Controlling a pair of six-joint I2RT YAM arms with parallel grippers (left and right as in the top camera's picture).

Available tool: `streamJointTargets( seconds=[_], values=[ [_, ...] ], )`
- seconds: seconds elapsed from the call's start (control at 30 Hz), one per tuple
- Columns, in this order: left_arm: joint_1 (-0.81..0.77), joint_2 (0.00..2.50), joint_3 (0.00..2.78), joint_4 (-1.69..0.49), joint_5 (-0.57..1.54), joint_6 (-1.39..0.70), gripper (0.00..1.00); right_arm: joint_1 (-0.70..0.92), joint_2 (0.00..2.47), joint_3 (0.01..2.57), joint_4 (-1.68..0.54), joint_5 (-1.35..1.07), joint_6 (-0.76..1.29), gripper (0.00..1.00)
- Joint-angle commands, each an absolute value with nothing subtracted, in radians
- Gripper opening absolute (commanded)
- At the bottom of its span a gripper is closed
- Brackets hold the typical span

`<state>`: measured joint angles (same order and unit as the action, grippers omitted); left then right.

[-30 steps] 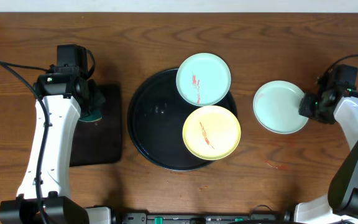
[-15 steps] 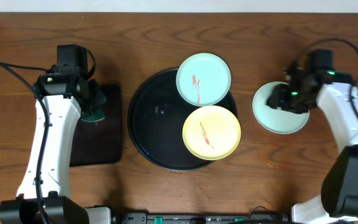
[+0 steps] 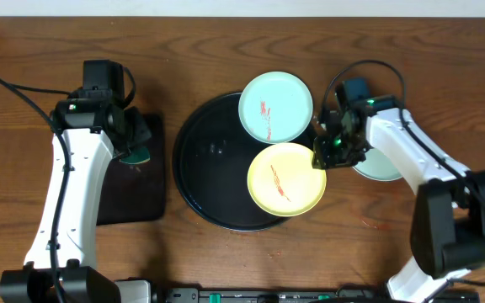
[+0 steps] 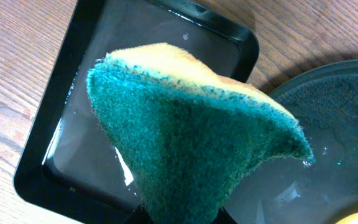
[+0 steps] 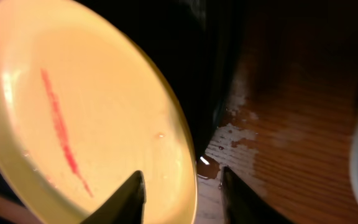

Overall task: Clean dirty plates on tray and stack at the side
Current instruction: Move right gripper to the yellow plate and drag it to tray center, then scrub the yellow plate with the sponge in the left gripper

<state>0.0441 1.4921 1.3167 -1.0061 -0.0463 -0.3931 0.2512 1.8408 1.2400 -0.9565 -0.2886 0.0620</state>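
The round black tray (image 3: 205,168) holds a mint-blue plate (image 3: 276,107) with a red smear at its back right and a yellow plate (image 3: 286,179) with a red smear at its front right. A clean mint-blue plate (image 3: 384,168) lies on the table right of the tray, partly under the right arm. My right gripper (image 3: 320,160) is open, its fingers (image 5: 182,199) straddling the yellow plate's (image 5: 92,118) right rim. My left gripper (image 3: 133,154) is shut on a green and yellow sponge (image 4: 191,137) above the small rectangular tray (image 4: 104,118).
The small rectangular black tray (image 3: 133,206) lies left of the round tray. Wet patches (image 5: 241,134) show on the wood beside the round tray's edge. A red smudge (image 3: 373,223) marks the table at the front right.
My right gripper has left the clean mint-blue plate on the table and moved left to the yellow plate's right rim. My left gripper with the sponge shifted slightly right.
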Motion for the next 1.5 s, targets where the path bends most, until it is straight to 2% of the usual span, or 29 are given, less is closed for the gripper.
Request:
streamJointTargets(
  seconds=[0.0,0.07,0.13,0.17,0.37,0.5,0.63,0.73,1.17,1.47],
  values=[
    [0.043,1.498,1.313,-1.006,-0.041,-0.402,0.08,0.275,1.875,1.246,-0.962,-0.276,0.054,0.26],
    [0.042,1.498,1.313,-1.006,-0.041,-0.402,0.08,0.276,1.876,1.246,-0.961,-0.266,0.057,0.11],
    [0.042,1.498,1.313,-1.006,-0.041,-0.402,0.08,0.276,1.876,1.246,-0.963,-0.265,0.064,0.02],
    [0.042,1.498,1.313,-1.006,-0.041,-0.402,0.08,0.276,1.876,1.246,-0.963,-0.266,0.067,0.01],
    [0.042,1.498,1.313,-1.006,-0.040,-0.402,0.08,0.310,1.862,1.252,-0.960,-0.342,0.115,0.01],
    [0.041,1.498,1.313,-1.005,-0.036,-0.406,0.08,0.405,1.859,1.251,-0.880,-0.347,0.302,0.01],
    [0.025,1.498,1.313,-1.005,-0.036,-0.411,0.08,0.512,1.863,1.247,-0.783,-0.231,0.554,0.01],
    [-0.002,1.498,1.313,-1.006,-0.033,-0.429,0.07,0.569,1.883,1.247,-0.720,-0.202,0.619,0.01],
    [-0.205,1.520,1.313,-0.978,-0.034,-0.496,0.07,0.561,1.998,1.247,-0.694,-0.274,0.609,0.01],
    [-0.363,1.705,1.313,-0.944,-0.009,-0.476,0.08,0.564,1.998,1.247,-0.691,-0.279,0.579,0.01]
  ],
)
